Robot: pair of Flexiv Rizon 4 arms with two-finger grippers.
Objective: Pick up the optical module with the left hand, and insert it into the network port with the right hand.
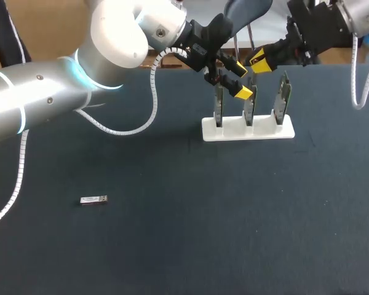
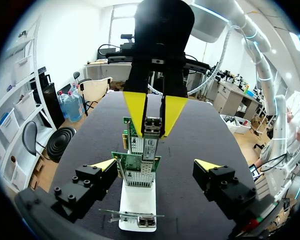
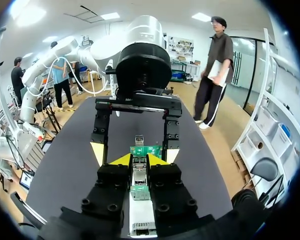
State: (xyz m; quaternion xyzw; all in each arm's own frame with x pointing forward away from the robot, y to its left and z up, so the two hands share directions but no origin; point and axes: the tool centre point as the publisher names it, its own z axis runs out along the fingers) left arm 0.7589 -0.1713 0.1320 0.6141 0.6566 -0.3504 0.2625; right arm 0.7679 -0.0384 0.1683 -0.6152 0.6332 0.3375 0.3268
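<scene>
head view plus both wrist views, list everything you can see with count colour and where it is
table: one, dark, under everything
stand: one, white, far middle of the table
network cards: three, green, upright in the stand
loose module: one, silver, lying flat at the table's near left, well apart from the stand
held module: one, silver, between the right end effector's fingers, above the cards
left end effector: one, black with yellow tips, open, by the cards
right end effector: one, black with yellow tips, shut on the held module
</scene>
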